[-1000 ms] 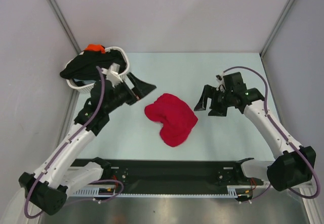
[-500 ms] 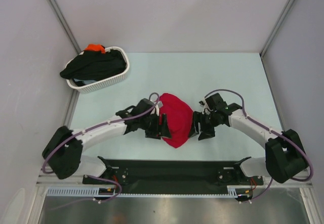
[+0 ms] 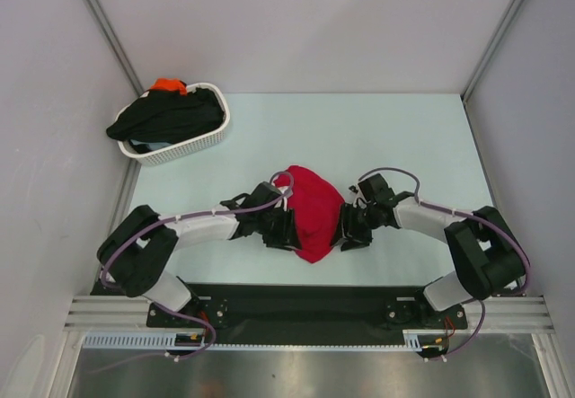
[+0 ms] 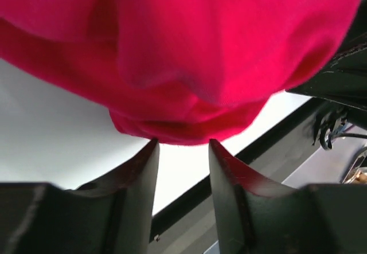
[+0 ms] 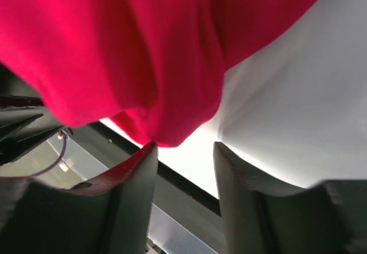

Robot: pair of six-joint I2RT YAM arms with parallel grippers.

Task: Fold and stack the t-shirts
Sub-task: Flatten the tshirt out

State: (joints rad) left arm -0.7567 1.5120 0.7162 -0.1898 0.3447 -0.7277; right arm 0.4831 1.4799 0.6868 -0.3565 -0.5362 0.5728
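Crimson t-shirt (image 3: 313, 209) lies bunched in a loose heap on the tabletop (image 3: 404, 137), midway along its near edge and a little back from it. It looks light, limp and floppy, with no stiffness to hold a shape, so it will likely sag and trail from wherever it is lifted. A pinch on a single layer at the hem or shoulder seam should spread it better than a grab at the thick folds.

The left gripper (image 4: 182, 142) sits at the heap's left side and the right gripper (image 5: 184, 145) at its right. Each has its jaws partly apart, with a clear gap between them and a low fold of the cloth just at the fingertips. Neither is clamped on anything that I can see.

More t-shirts, a black one (image 3: 166, 115) and an orange one (image 3: 167, 84), are piled in the white basket (image 3: 214, 130) at the far left corner. The surface is pale, smooth and matt — cloth should slide on it easily. Plain grey walls close in the far edge and both sides.
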